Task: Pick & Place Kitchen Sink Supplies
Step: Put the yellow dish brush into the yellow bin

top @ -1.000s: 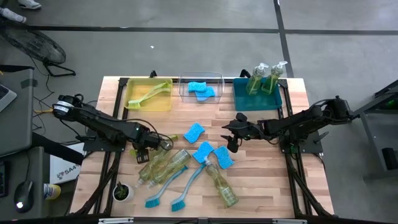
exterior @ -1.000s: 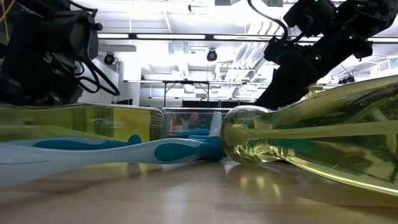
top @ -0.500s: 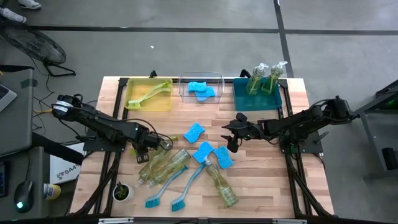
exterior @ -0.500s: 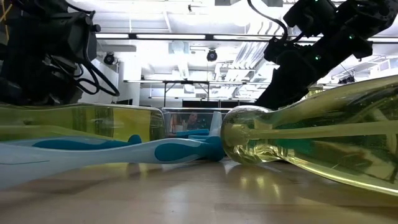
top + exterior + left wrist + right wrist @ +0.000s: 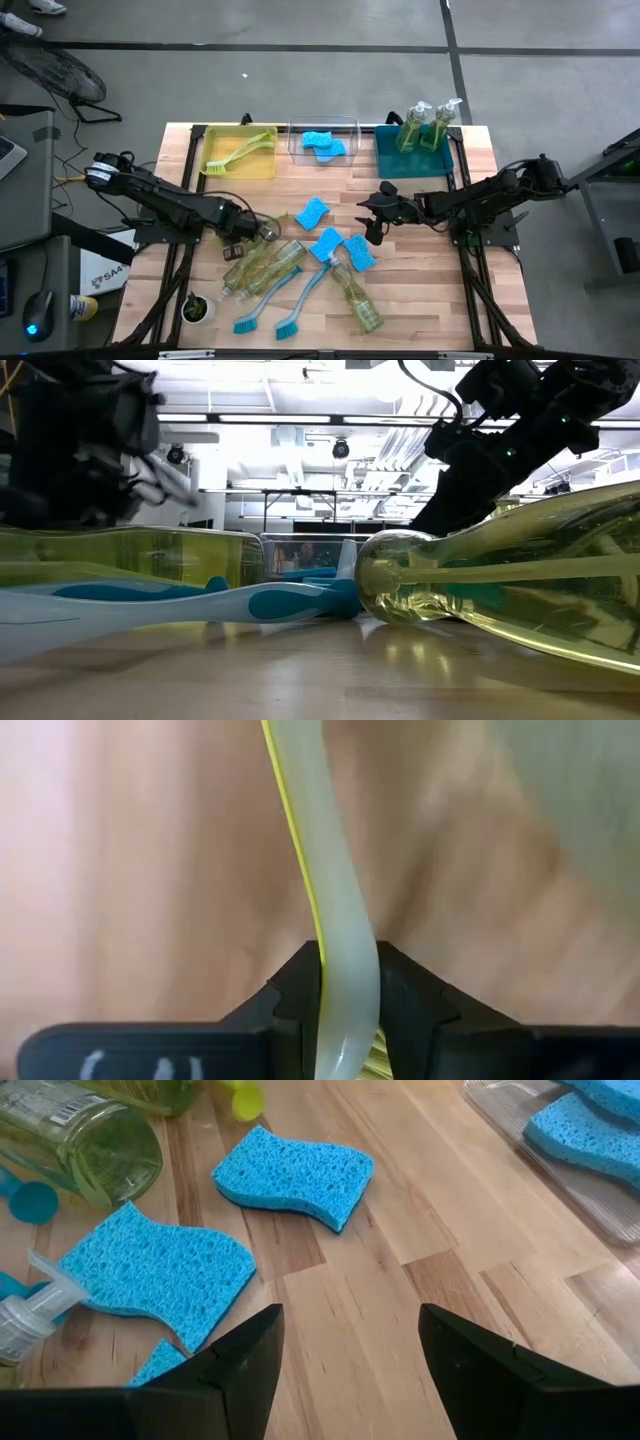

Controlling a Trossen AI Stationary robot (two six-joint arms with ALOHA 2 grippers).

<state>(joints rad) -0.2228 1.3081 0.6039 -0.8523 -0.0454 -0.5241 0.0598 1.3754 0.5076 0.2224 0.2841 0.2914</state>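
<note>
The counter [image 5: 420, 290] carries three bins along its far edge, each apparently reserved for one kind of supply: the yellow bin [image 5: 212, 166] holds a yellow-green brush [image 5: 240, 152], the clear bin [image 5: 350, 128] holds sponges [image 5: 323, 143], and the teal bin [image 5: 385, 160] holds two upright soap bottles [image 5: 428, 125]; the sorting is therefore judged partly done. Unsorted items lie in a heap at the counter's centre and near edge: soap bottles on their sides [image 5: 262, 266], two blue brushes [image 5: 300, 300] beside them, and loose sponges [image 5: 312, 212] just beyond.

The left pincer [image 5: 242, 225] sits at the left of the heap and is closed on a pale yellow-edged brush handle [image 5: 335, 920], which curves out between its jaws; the grip near the handle's end probably serves to draw the brush clear of the bottles. The right pincer [image 5: 350, 1350] hovers with its jaws spread wide and nothing between them, facing the loose sponges, likely waiting.

The gripped brush's head is only partly visible, between the jaws in the left wrist view; the left wrist view is blurred beyond the handle; in the low view, bottles and a blue brush fill the foreground and hide the left pincer's fingers.
</note>
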